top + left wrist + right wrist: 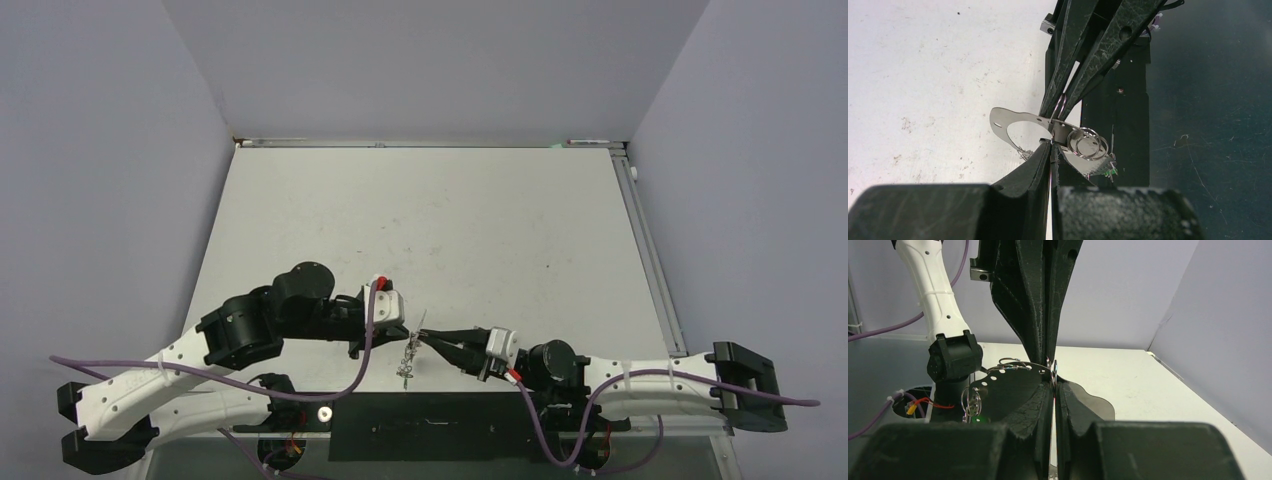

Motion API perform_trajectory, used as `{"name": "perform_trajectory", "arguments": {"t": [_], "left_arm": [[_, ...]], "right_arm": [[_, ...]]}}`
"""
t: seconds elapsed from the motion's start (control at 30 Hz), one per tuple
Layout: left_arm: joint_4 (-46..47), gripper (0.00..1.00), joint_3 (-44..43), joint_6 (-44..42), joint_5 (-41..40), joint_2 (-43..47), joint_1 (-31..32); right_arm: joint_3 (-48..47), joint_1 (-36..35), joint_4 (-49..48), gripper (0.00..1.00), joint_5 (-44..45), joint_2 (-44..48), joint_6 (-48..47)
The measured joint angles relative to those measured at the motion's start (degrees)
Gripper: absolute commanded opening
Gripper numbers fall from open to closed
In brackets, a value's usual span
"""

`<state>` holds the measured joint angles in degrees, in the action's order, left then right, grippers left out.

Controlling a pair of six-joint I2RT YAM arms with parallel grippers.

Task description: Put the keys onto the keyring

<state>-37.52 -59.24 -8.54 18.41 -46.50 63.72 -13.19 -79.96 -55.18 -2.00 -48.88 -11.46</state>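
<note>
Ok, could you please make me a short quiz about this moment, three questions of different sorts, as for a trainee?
1. True or false: the left pincer is open.
2. What do the left pincer and the right pincer grip together? A) a spoon B) the keyring C) nothing
3. Fill in: the small piece hanging at the keyring's end is ____ in colour.

Key: 1 false; 2 B; 3 green.
</note>
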Motion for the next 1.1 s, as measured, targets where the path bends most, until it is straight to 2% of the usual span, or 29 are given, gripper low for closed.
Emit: {"name": "perform_trajectory", "arguments": {"t": [0.3,1.1], "left_arm": [[0.0,0.00,0.4,-0.9,0.0,1.1,0.1],[0.0,0.00,0.5,-1.1,0.7,1.0,0.5]], "right_arm": [[0.0,0.0,0.0,0.05,0.0,1.5,0.0],[-1.4,0.0,3.0,0.05,-2.6,-1.6,0.6]]}}
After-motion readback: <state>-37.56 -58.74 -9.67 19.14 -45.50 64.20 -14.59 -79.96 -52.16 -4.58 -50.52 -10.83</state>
